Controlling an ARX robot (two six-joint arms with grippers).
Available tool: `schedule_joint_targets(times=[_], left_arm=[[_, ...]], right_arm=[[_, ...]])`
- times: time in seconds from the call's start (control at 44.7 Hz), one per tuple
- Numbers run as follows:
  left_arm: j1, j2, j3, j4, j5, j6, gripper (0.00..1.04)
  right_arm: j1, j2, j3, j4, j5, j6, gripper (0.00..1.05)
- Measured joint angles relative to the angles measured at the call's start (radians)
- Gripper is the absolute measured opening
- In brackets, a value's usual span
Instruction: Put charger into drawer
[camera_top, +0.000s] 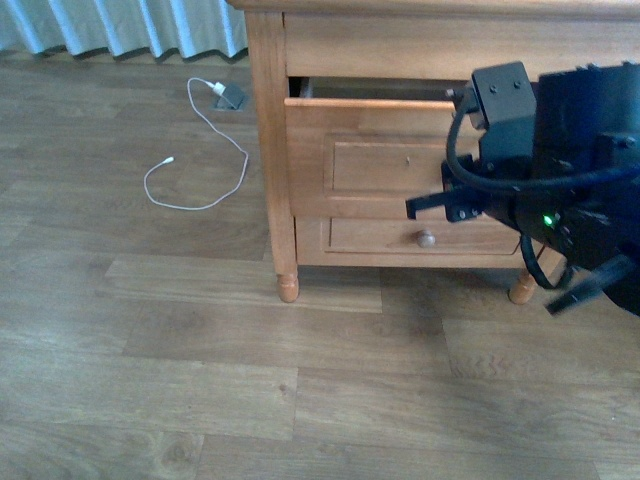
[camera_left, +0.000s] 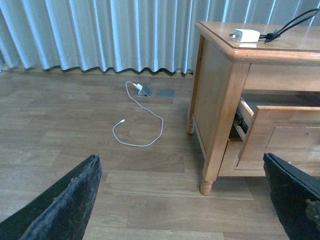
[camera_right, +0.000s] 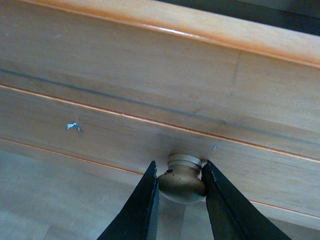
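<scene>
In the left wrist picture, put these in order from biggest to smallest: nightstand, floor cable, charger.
1. nightstand, biggest by far.
2. white cable on the floor, counting its whole loop.
3. charger on top of the nightstand, smallest.

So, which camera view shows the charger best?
The left wrist view: the charger lies on the nightstand top, fully visible. The front view misses that top; the right wrist view shows only the drawer front and knob.
</scene>
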Motion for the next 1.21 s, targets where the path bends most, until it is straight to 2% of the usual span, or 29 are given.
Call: schedule_joint_targets(times=[0.201,0.403,0.537,0.671,0.783,0.917,1.097,1.208], left_arm=[[0.0,0.0,0.0,0.0,0.0,0.0,0.99],[0.0,0.0,0.0,0.0,0.0,0.0,0.99],[0.0,0.0,0.0,0.0,0.0,0.0,0.99],[0.0,0.0,0.0,0.0,0.0,0.0,0.99],[0.0,0.0,0.0,0.0,0.0,0.0,0.99],[0.0,0.0,0.0,0.0,0.0,0.0,0.99],[0.0,0.0,0.0,0.0,0.0,0.0,0.99],[0.0,0.0,0.0,0.0,0.0,0.0,0.99]], right_arm=[[0.007,-0.223,-0.346,0.022,-0.099,0.01,0.21],[0.0,-0.363,-0.491,-0.041,-0.158,0.013,0.21],[-0.017,-0.52,-0.534,-0.192,-0.192,0.04,0.46],[-0.044,-0.796,-0.551,-0.375,-0.237,0.055,0.74],[-0.097,-0.98,-0.558,-0.407,-0.222,0.058,0.97],[-0.17,-1.132,-0.559,-0.431,-0.233,0.046,0.96],[-0.268,-1.387,-0.609,-0.61,-0.319,0.059,0.96],[-0.378,-1.603,-0.666,-0.752,-0.431,0.103,0.96]])
